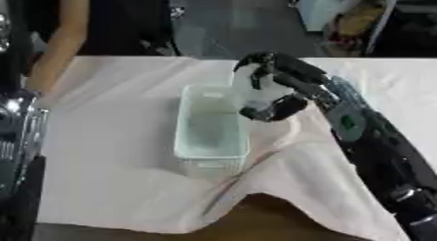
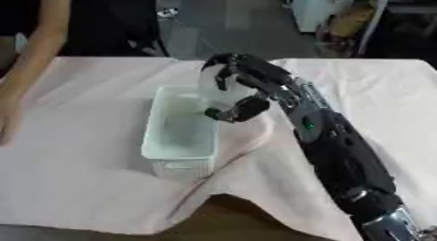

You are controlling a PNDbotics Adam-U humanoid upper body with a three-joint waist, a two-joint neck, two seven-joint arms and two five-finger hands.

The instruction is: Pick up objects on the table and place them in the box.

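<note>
A pale green plastic box point(image 1: 210, 157) stands in the middle of the table on a pinkish cloth. My right hand point(image 1: 286, 84) hovers over the box's far right corner with fingers and thumb curled round a white rounded object point(image 1: 256, 91). The object hangs just above the box's rim. The inside of the box looks bare as far as it shows. My left hand is not visible; only a silver and black part of the left arm point(image 1: 17, 137) shows at the left edge.
The pinkish cloth point(image 1: 111, 152) covers the table and is wrinkled and folded near the front edge, where brown tabletop point(image 1: 256, 220) shows. A person's forearm point(image 2: 38, 50) rests on the far left of the cloth.
</note>
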